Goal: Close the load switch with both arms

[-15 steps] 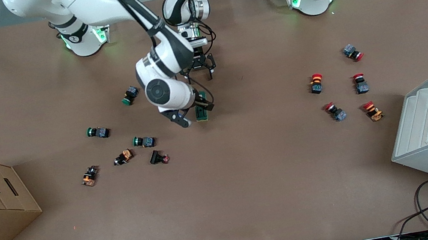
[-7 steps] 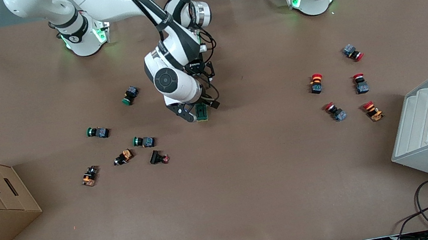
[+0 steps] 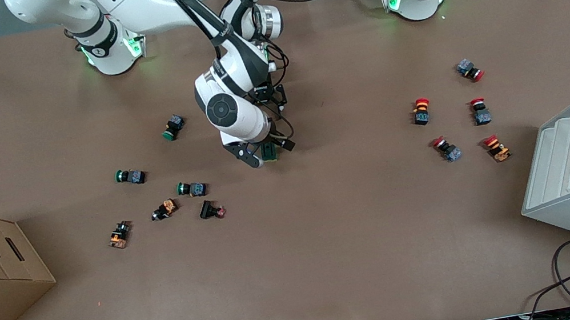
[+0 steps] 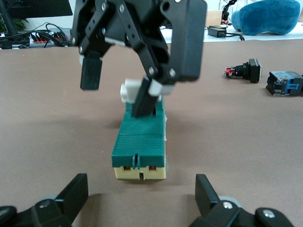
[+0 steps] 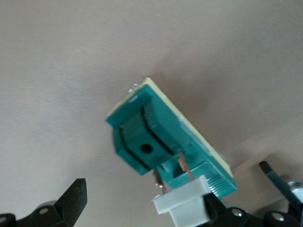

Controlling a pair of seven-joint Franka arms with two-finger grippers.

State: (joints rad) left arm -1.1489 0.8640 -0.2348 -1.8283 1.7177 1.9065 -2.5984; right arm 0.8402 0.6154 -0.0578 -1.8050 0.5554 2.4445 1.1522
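The load switch [image 3: 270,152] lies on the table [image 3: 334,244] near its middle, between the loose green-capped buttons [image 3: 191,188] toward the right arm's end and the red-capped buttons [image 3: 421,109] toward the left arm's end. The right hand [image 3: 267,154] is down over it with its fingers spread wide; in the left wrist view one finger [image 4: 143,97] rests against the white handle [image 4: 130,91], the other stands clear of the block. The left hand [image 4: 142,194] sits low at the switch's cream-edged end, farther from the front camera, its fingers wide and set to either side of the body without touching it.

To do this step well, the left hand should probably close on the green body first, squarely across its sides, so the block cannot skid on the table. Then the right finger can press the handle along the switch's long axis, low on the white piece, slowly, until it seats. Pushing before the body is braced would likely just shove the whole switch.

No brand, label or writing can be read on the switch; the round cap on the right arm's wrist joint [image 3: 222,110] seems to carry a mark, but it is too small to read.
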